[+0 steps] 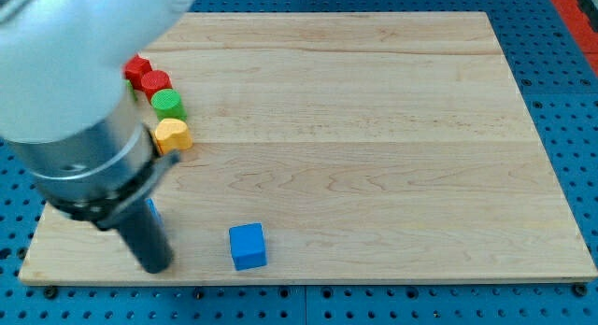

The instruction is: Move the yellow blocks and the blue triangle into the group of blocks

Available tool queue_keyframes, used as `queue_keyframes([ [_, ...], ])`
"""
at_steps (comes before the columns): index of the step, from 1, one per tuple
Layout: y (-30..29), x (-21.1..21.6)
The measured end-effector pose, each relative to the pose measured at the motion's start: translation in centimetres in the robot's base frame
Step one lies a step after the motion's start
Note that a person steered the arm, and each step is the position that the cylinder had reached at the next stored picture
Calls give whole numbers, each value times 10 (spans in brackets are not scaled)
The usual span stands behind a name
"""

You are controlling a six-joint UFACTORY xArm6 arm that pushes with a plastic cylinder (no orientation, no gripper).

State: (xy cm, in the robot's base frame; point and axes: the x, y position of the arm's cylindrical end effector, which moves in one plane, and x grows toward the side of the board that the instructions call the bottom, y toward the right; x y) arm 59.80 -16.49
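My tip [156, 266] rests near the board's bottom left corner. A sliver of a blue block [152, 209] shows just right of the rod above the tip; the rod hides most of it, so I cannot tell its shape. A blue cube [248, 246] lies to the right of the tip, apart from it. A yellow block [173, 134], rounded like a heart, sits at the lower end of a diagonal row near the board's left edge, below a green cylinder [168, 104], a red cylinder [155, 82] and a red block [138, 68]. The arm covers the row's left side.
The wooden board [374, 148] lies on a blue perforated table. The arm's large grey and white body [75, 101] fills the view's top left and hides that part of the board.
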Motion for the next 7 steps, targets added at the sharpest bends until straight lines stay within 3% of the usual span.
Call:
queue_keyframes([
  [2,-25,-92],
  [3,-24,-72],
  [4,16,-88],
  [5,-21,-127],
  [6,-35,-117],
  [7,-9,-42],
])
